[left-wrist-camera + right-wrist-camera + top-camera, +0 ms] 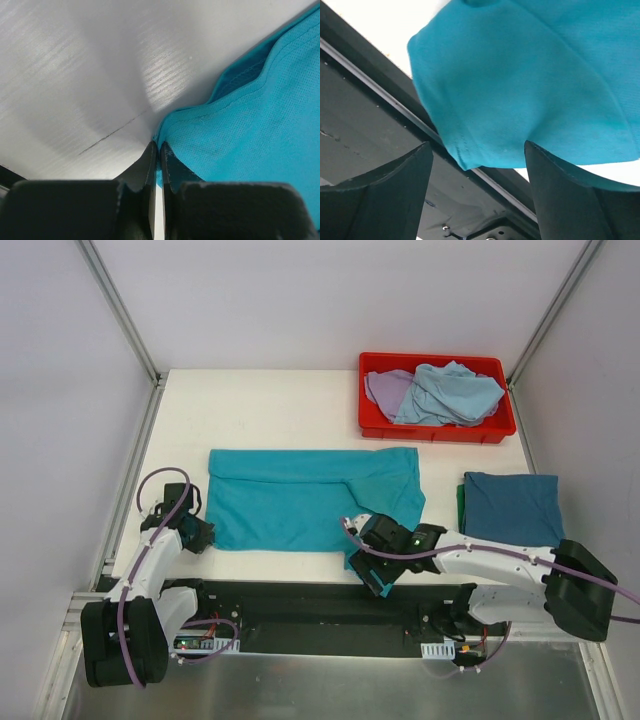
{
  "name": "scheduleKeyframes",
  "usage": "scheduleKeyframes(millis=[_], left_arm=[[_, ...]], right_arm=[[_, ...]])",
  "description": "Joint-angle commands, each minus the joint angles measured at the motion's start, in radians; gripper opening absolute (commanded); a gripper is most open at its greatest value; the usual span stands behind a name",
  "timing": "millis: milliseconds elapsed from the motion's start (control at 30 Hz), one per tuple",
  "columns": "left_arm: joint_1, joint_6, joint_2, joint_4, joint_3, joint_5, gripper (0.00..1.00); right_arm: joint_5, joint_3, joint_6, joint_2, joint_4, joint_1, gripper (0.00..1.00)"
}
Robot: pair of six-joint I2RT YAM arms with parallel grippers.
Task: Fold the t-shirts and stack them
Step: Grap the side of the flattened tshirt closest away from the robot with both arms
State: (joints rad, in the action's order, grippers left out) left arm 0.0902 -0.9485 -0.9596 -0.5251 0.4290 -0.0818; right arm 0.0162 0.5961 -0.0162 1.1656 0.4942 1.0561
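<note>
Though closed, left gripper (158,145) at hem (201,116)

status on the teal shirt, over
Left gripper shut on teal shirt corner. Right gripper open, shirt hem between its jaws. Folded blue shirt lies apart, right.

text: none readable | labels: none | brands: none | numbers: none | signs: none

spread shirt (310,498) laid centre | bin (437,432) set at 1 o'clock, crumpled shirts (440,392) inside | folded shirt (510,508) at 3 o'clock
</note>
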Motion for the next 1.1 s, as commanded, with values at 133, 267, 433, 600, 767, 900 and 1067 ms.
scheduleKeyframes(millis=[133, 267, 433, 600, 767, 900, 1067], left_arm=[[-0.009, 0.028, 0.007, -0.009, -0.003, -0.022, 0.0], [-0.01, 0.027, 0.002, -0.009, 0.004, -0.022, 0.0], [-0.009, 0.037, -0.008, -0.01, 0.017, -0.036, 0.0], [-0.009, 0.05, -0.005, -0.01, 0.03, -0.039, 0.0], [-0.01, 0.074, 0.028, -0.01, 0.056, -0.023, 0.0], [-0.01, 0.048, 0.09, -0.01, 0.07, -0.042, 0.0], [-0.009, 0.045, 0.114, -0.012, 0.126, -0.042, 0.0]], right_arm=[[-0.097, 0.06, -0.091, 0.124, -0.016, 0.059, 0.68], [-0.134, 0.08, -0.12, 0.181, -0.002, 0.061, 0.58], [-0.189, 0.088, -0.178, 0.224, 0.033, 0.062, 0.38], [-0.263, 0.106, -0.214, 0.203, 0.084, 0.062, 0.17], [-0.289, 0.165, -0.185, 0.145, 0.13, 0.058, 0.14], [-0.335, 0.229, -0.168, 0.105, 0.168, 0.012, 0.12], [-0.351, 0.289, -0.11, 0.071, 0.172, -0.094, 0.11]])
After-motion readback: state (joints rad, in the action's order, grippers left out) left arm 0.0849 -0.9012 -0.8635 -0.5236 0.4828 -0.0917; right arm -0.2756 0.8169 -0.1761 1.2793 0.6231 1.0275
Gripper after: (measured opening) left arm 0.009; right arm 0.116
